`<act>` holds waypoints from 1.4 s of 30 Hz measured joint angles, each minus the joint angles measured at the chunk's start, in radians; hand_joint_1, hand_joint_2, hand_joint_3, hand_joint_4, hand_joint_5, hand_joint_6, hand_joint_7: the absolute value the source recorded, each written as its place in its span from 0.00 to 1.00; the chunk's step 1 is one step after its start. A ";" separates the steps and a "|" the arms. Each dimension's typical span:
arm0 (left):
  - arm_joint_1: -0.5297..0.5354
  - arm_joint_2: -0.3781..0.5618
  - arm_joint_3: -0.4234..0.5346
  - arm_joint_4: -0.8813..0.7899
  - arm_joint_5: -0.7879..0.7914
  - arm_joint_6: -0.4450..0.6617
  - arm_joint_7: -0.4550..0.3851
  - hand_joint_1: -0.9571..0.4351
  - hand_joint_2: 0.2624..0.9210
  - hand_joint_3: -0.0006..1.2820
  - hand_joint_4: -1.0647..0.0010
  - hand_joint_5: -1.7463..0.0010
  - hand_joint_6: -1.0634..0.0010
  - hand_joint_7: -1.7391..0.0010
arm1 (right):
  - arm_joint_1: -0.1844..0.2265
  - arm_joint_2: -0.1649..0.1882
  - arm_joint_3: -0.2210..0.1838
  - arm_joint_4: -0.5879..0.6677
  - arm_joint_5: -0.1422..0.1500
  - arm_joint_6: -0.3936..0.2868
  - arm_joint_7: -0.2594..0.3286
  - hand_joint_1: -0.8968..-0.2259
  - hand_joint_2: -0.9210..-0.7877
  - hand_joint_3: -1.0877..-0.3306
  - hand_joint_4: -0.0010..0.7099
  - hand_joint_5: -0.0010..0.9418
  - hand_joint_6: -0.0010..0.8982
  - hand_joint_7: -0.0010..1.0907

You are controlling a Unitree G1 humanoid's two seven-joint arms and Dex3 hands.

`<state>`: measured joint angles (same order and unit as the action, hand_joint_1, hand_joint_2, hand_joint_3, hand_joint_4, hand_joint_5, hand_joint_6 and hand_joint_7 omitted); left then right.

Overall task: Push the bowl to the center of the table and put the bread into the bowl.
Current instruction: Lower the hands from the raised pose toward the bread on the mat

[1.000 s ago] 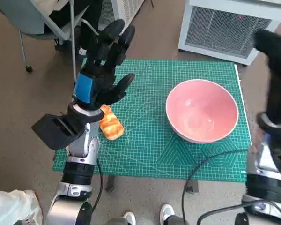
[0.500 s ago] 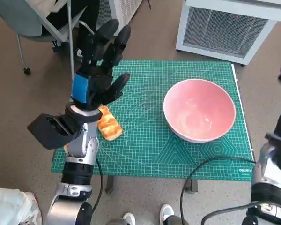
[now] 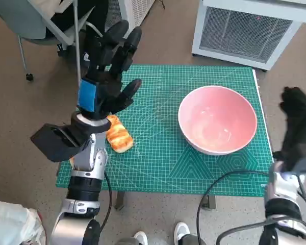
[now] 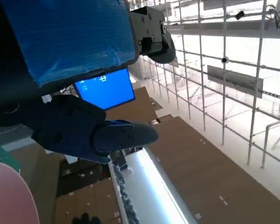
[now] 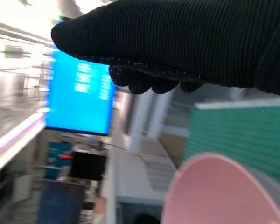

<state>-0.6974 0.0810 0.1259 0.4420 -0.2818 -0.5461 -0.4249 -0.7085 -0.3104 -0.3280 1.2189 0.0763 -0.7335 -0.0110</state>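
Toward three o'clock on your green tabletop (image 3: pixel 163 163) sits the round pink bowl (image 3: pixel 218 120), unpushed (golden bread roll (image 3: pixel 119 135) at nine); left hand (image 3: pixel 106 76) fingers spread, empty; right hand (image 3: pixel 297 127) unclear.

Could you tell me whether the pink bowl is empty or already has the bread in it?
Empty: the pink bowl shows only its bare inside, and the bread lies on the green mat.

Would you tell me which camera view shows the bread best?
The head view: the bread lies on the green mat beside the left forearm, partly hidden by it, apart from the pink bowl. Neither wrist view shows the bread.
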 measured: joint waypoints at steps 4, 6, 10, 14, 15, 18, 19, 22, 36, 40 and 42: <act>0.003 0.003 0.000 -0.005 0.005 0.000 0.002 0.37 1.00 0.25 0.76 1.00 0.94 0.65 | -0.022 0.023 0.009 0.029 0.000 0.055 0.002 0.60 0.00 0.32 0.31 0.00 0.07 0.40; 0.006 0.006 0.000 -0.009 0.005 0.000 0.002 0.36 1.00 0.25 0.76 1.00 0.94 0.65 | -0.032 0.035 0.009 0.038 0.001 0.074 0.004 0.59 0.00 0.33 0.32 0.01 0.08 0.40; 0.014 0.019 0.001 -0.016 0.005 0.000 0.001 0.36 1.00 0.25 0.76 1.00 0.94 0.65 | -0.051 0.059 0.014 0.051 0.001 0.107 0.006 0.58 0.00 0.33 0.33 0.01 0.08 0.39; 0.024 0.035 0.002 -0.024 0.007 0.000 0.002 0.35 1.00 0.25 0.76 1.00 0.93 0.66 | -0.074 0.078 0.019 0.061 -0.001 0.137 0.005 0.59 0.00 0.32 0.34 0.01 0.08 0.39; 0.027 0.038 0.003 -0.028 0.008 0.000 0.003 0.35 1.00 0.25 0.76 1.00 0.93 0.66 | -0.079 0.082 0.021 0.064 -0.002 0.145 0.005 0.59 0.00 0.32 0.34 0.01 0.08 0.38; 0.040 0.045 0.004 -0.037 0.014 0.000 0.007 0.34 1.00 0.25 0.76 1.00 0.93 0.66 | -0.095 0.093 0.023 0.070 -0.001 0.160 0.005 0.60 0.00 0.31 0.34 0.01 0.08 0.38; 0.046 0.048 0.004 -0.041 0.017 0.000 0.011 0.34 1.00 0.25 0.76 1.00 0.92 0.67 | -0.101 0.099 0.023 0.072 -0.001 0.164 0.005 0.60 0.00 0.31 0.34 0.01 0.09 0.38; 0.061 0.058 0.004 -0.053 0.035 0.000 0.021 0.33 1.00 0.26 0.75 1.00 0.91 0.68 | -0.116 0.116 0.023 0.074 -0.001 0.173 0.005 0.61 0.00 0.30 0.34 0.01 0.09 0.38; 0.110 0.090 0.011 -0.104 0.062 0.000 0.064 0.31 1.00 0.26 0.75 1.00 0.86 0.76 | -0.194 0.186 0.016 0.083 0.004 0.226 0.003 0.62 0.00 0.26 0.34 0.01 0.11 0.38; 0.123 0.099 0.013 -0.112 0.071 0.000 0.069 0.31 1.00 0.26 0.75 1.00 0.85 0.77 | -0.221 0.204 0.011 0.084 0.005 0.243 0.003 0.62 0.00 0.27 0.35 0.01 0.13 0.38; 0.130 0.103 0.014 -0.116 0.071 0.001 0.072 0.31 1.00 0.26 0.74 1.00 0.85 0.78 | -0.233 0.212 0.007 0.085 0.009 0.254 0.003 0.62 0.00 0.27 0.35 0.01 0.13 0.38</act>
<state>-0.5671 0.1843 0.1399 0.3263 -0.2109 -0.5452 -0.3534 -0.9418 -0.0983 -0.3205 1.3040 0.0849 -0.4796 -0.0082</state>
